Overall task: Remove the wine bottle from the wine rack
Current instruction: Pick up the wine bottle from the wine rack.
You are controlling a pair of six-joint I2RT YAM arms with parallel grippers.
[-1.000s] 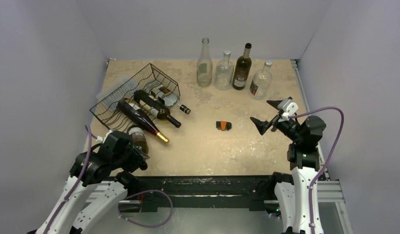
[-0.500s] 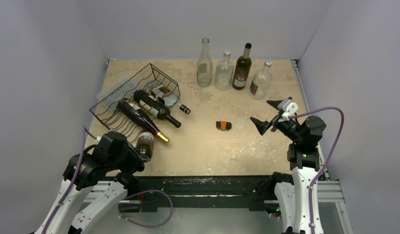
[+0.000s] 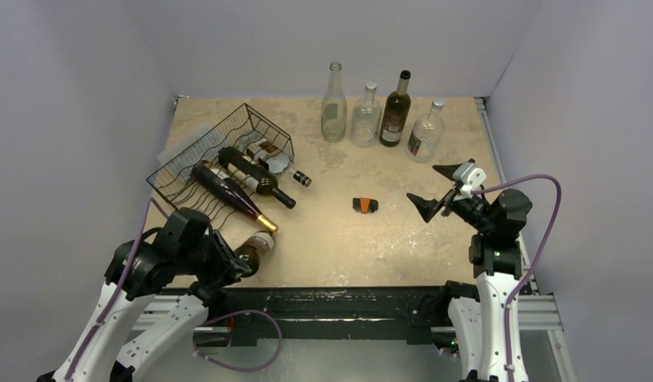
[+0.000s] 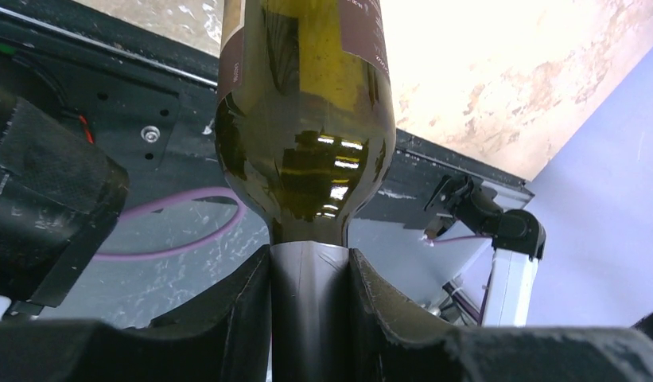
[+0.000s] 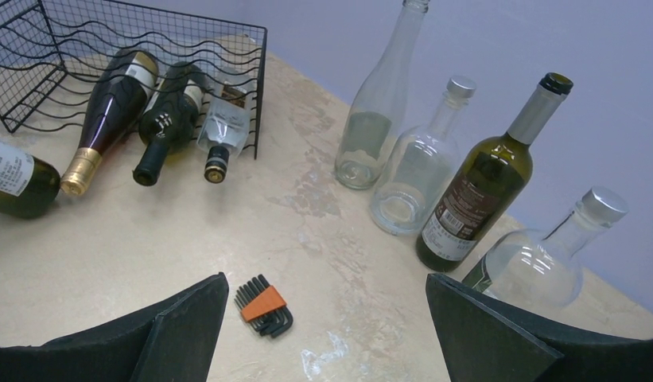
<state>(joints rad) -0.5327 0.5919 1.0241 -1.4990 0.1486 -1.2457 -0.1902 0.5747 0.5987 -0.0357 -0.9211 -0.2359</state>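
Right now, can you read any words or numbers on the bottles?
No text can be read.
Held bottle, dark label: print too blurred.
Green bottle, brown label: print too small.
Gold-neck bottle: label too small.

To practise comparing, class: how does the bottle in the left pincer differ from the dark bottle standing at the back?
The held bottle is tipped sideways near the front edge; the dark bottle stands upright at the back. The left pincer clamps the held bottle's neck; no pincer holds the dark bottle. Both are dark green glass with labels.
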